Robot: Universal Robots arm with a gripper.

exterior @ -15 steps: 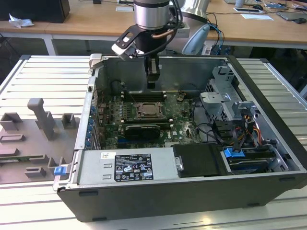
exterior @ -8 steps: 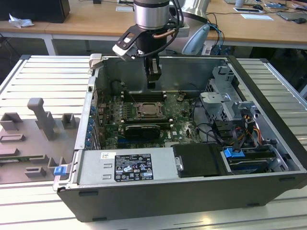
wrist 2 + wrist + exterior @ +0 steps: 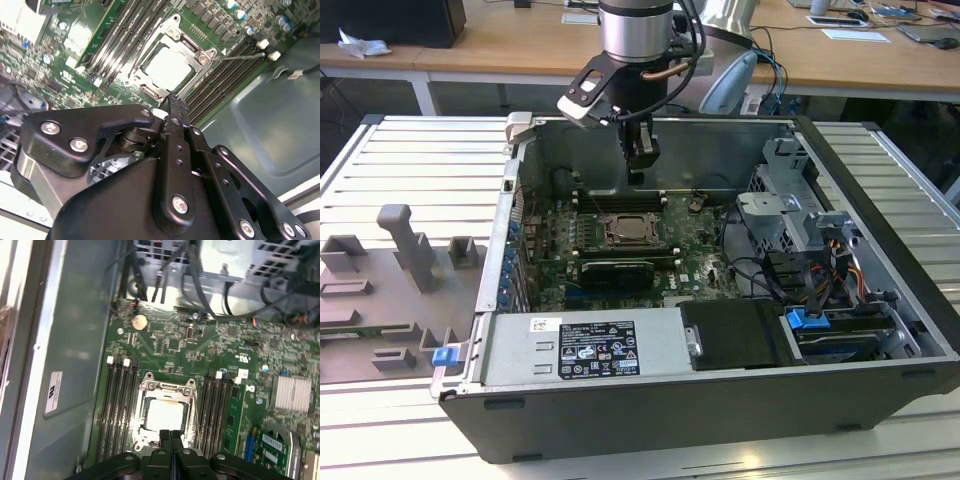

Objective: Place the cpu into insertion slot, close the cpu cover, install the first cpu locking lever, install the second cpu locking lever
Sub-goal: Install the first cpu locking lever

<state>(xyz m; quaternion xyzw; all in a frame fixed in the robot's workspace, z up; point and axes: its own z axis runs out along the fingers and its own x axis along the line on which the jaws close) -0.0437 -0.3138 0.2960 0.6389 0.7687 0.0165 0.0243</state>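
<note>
Your claw is clenched on nothing, fingertips pressed together, and hangs above the edge of the insertion slot; the cpu lies flat in that slot, its pale face showing through the window of the cpu cover, which lies down over it; memory slots flank it on the motherboard, toward the edge along the case wall.

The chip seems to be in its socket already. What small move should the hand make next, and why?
Probably lower the shut hand toward the thin lever sticking out beside the cover. The chip already sits under the closed cover, the hand holds nothing, and that lever looks unlatched.
</note>
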